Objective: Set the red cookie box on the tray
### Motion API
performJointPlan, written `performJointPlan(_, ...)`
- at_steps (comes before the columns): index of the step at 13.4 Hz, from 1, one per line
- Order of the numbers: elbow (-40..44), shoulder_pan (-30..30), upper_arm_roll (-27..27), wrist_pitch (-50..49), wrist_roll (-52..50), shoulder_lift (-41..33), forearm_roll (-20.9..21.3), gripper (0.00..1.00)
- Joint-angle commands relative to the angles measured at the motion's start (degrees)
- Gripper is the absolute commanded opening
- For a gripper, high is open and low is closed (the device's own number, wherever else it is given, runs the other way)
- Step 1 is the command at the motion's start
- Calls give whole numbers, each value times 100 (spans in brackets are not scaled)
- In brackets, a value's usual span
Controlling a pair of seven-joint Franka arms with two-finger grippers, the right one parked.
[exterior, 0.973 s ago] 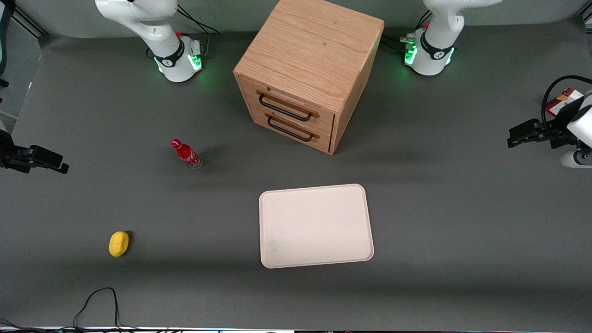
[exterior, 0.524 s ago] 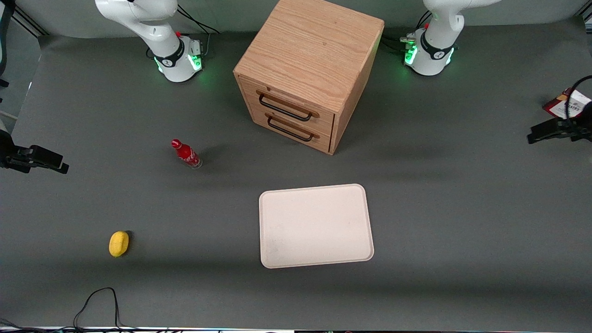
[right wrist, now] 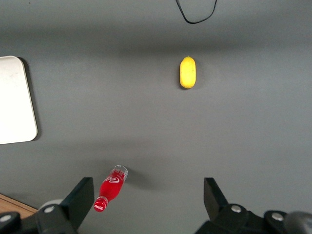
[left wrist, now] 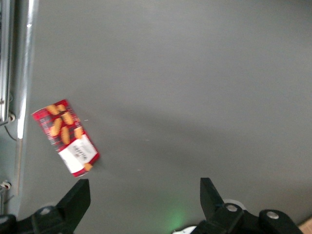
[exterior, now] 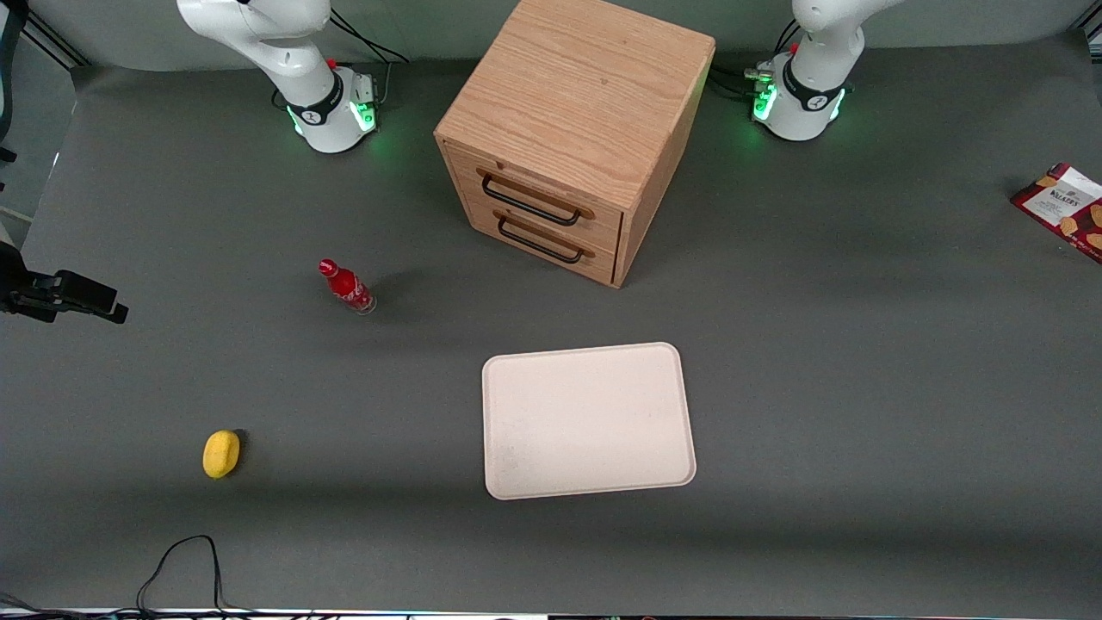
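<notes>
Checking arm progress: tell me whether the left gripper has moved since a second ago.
Yes. The gripper, open, has left the front view sideways, away from the wooden drawer cabinet, uncovering the red cookie box.

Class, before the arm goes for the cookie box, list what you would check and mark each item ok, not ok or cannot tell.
1. Gripper open and empty: ok.
2. Gripper above the red cookie box: not ok, the box lies off to one side.
3. Box lying flat on the table, nothing on it: ok.
4. Tray free of objects: ok.
5. Box wholly visible from the front: not ok, cut off at the picture's edge.
</notes>
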Motion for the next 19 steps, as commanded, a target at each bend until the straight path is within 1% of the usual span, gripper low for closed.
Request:
performJointPlan(1,-72,913,-85,401,799,156,71,100)
performJointPlan(4,-81,1924,-94,508,1005,314,-8,100)
performJointPlan(9,-203,2962,-76,525,927,341,-26,100)
performJointPlan(10,-326,3234,-76,647,918,315,-226,100)
performJointPlan(11,-536,3385,-76,814,744,254,-437,100)
performJointPlan(13,-879,3387,-85,1061,-202,96,-474,100)
performJointPlan(15,-1021,3299,-129,1167,-820,16,-457,100)
performJointPlan(17,-1135,3185,-129,1333,-981,25,-421,100)
performJointPlan(19,-1476,3175,-129,1771,-990,42,-413,100)
